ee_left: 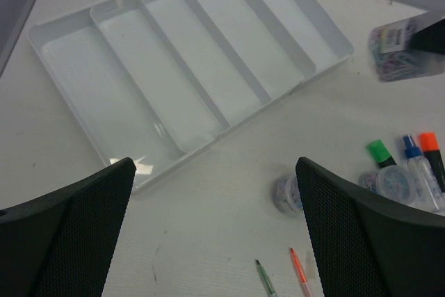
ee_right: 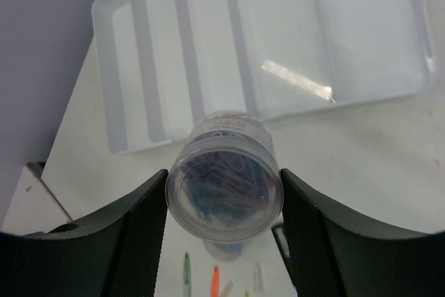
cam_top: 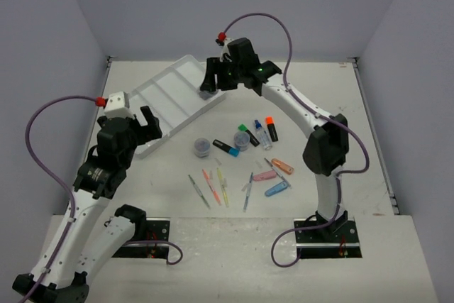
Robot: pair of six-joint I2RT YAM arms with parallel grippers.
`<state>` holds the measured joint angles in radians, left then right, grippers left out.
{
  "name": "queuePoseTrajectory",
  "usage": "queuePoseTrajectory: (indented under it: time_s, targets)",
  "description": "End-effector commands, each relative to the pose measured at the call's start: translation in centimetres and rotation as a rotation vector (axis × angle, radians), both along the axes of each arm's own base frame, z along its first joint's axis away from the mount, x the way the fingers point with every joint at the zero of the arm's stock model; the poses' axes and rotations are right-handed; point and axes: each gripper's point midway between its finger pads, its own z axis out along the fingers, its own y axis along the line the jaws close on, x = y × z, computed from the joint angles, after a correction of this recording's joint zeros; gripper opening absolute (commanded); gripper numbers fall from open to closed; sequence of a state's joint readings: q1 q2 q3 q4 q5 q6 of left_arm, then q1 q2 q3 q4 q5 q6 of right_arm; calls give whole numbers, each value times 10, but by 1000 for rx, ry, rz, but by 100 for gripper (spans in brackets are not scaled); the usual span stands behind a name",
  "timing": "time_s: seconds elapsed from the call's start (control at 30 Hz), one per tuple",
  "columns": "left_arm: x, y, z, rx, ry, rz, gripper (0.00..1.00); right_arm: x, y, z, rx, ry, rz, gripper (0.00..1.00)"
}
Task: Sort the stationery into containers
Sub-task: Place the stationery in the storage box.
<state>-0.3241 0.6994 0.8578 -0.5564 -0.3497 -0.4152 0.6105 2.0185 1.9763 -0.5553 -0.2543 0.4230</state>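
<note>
Right gripper (ee_right: 224, 186) clamped on clear jar (ee_right: 224, 196), held up by tray (cam_top: 170, 94) corner, maybe not yet over compartment. Left gripper (ee_left: 214, 166) jaws apart, moving near tray. Risk: early release, jar hits rim, rolls off across table (cam_top: 340, 104)

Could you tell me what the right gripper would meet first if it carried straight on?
Probably the tray, at its near wall, with the held jar touching first, though depth is unclear.
</note>
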Motion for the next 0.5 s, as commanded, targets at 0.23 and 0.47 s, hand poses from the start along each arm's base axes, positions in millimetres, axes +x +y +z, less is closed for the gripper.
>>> queuePoseTrajectory:
  time_s: [0.23,0.47]
  targets:
    - [-25,31,55,-104,-295,143,100,-24,153,-10,163,-84,222,19]
    - [-18,22,51,-85,-279,90,100,-29,185,-37,135,-124,268,19]
